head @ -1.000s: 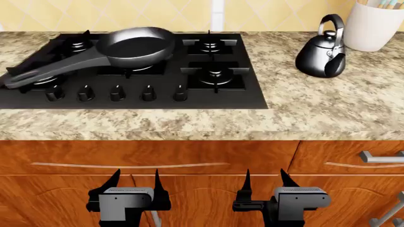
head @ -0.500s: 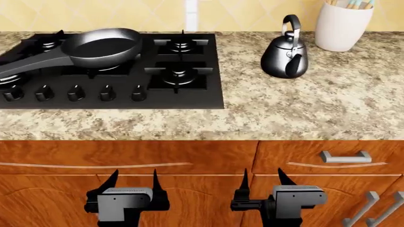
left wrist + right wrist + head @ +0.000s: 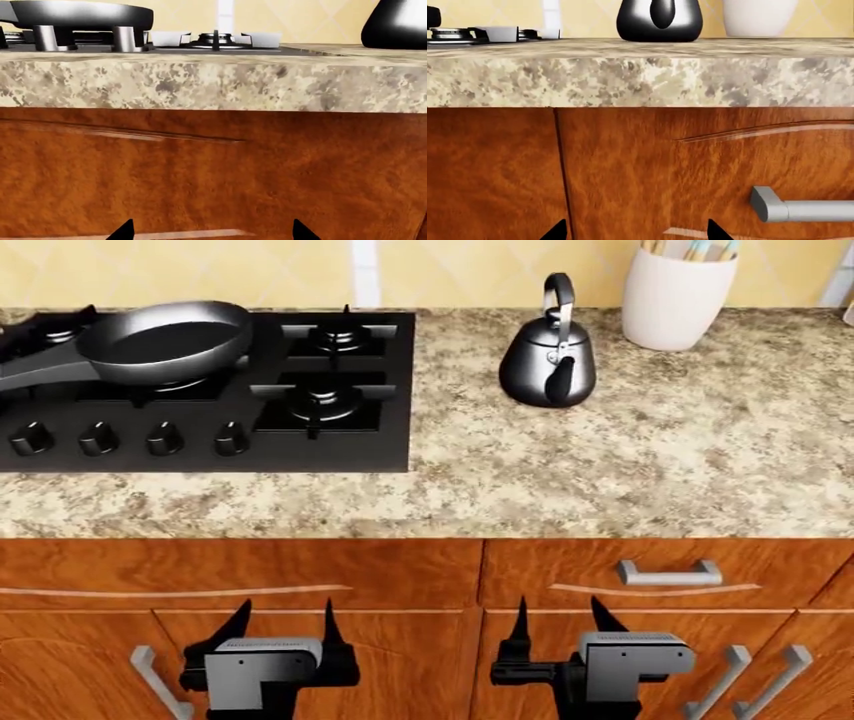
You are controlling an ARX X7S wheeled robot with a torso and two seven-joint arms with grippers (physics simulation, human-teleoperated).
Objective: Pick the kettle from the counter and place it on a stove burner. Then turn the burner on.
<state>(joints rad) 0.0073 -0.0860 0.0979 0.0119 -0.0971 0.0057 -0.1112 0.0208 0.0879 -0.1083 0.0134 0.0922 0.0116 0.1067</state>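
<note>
- Kettle (image 3: 547, 350) stands far back on the surface (image 3: 641, 460) — well apart from both end effectors.
- Left end effector (image 3: 283, 625) and right end effector (image 3: 557, 622) — fingers spread, holding nothing, low before the cabinets.

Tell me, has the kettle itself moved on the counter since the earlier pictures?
No. The kettle keeps its place beside the white utensil holder and right of the hob; all slide left together, so the view moved.

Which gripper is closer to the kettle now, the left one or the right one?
The right gripper. It sits low before the cabinets, almost straight below the kettle. The left gripper is equally low but farther to the side.
</note>
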